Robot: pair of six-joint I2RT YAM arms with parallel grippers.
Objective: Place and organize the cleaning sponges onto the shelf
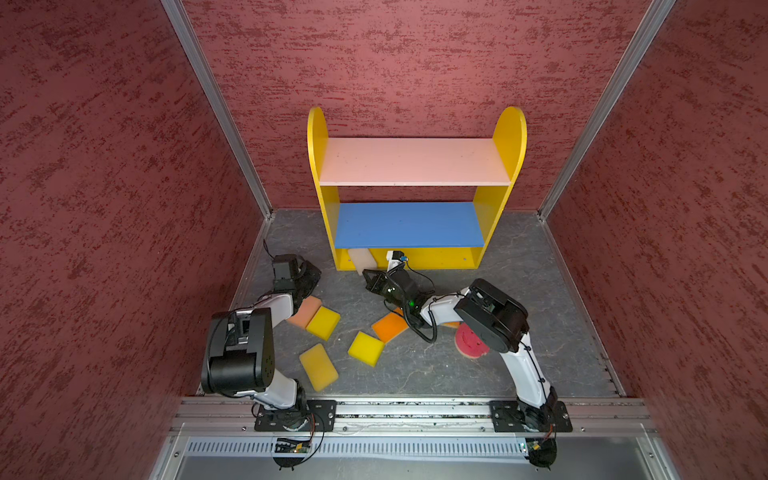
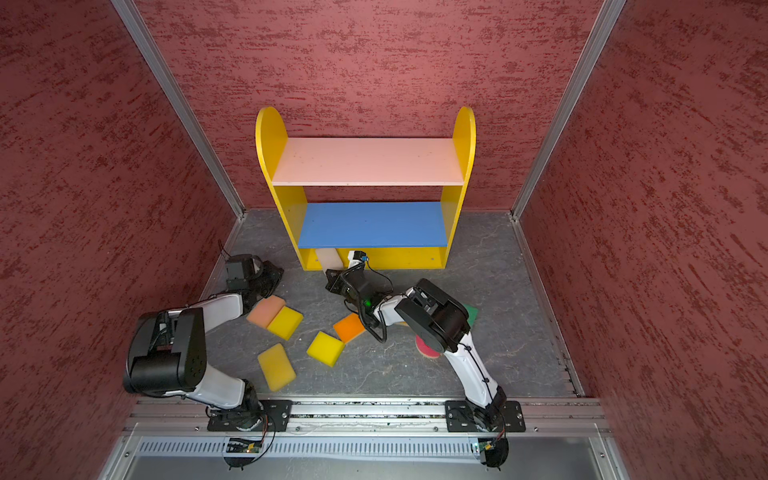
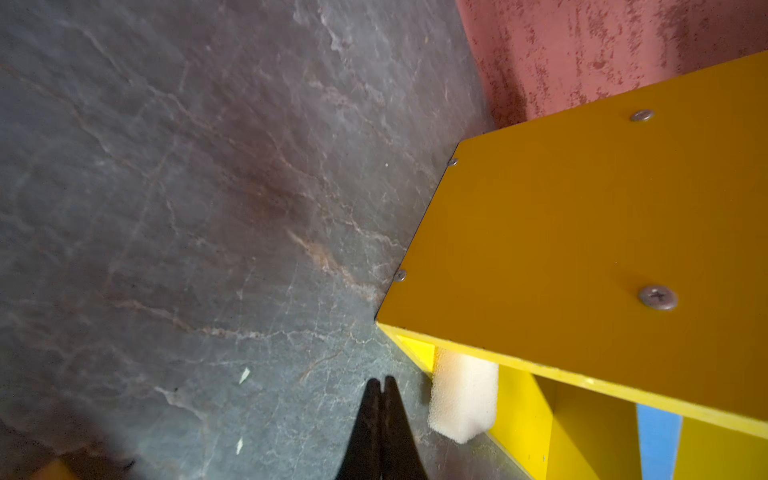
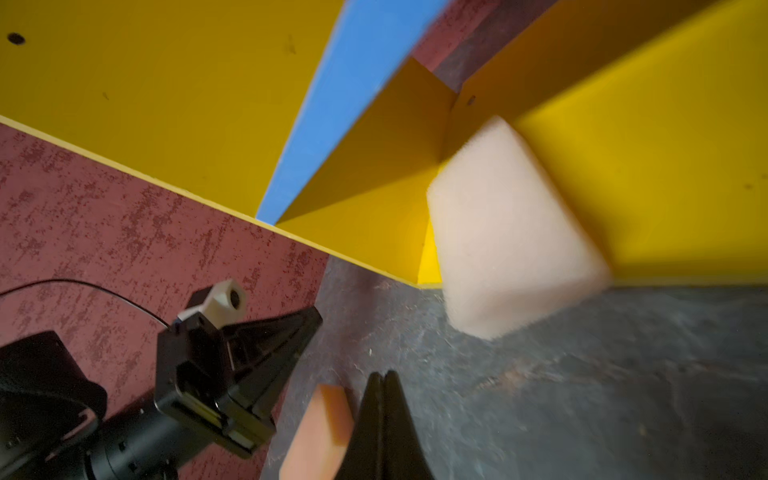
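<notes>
Left arm [image 1: 274, 305]: bent low, left gripper [image 3: 382, 380] closed, empty, beside the yellow-sided three-tier shelf [image 1: 505, 137].
Right arm [image 1: 440, 309]: reaching across, right gripper [image 4: 384, 374] closed, empty.
Cream rectangular foam sponge [image 1: 365, 259]: tilted, jutting from the left end of the bottom board [image 1: 436, 257].

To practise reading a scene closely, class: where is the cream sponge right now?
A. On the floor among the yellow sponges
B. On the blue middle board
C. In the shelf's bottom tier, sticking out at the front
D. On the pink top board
C: the cream sponge sits in the bottom tier of the shelf, at its left end, poking out past the front edge.
</notes>
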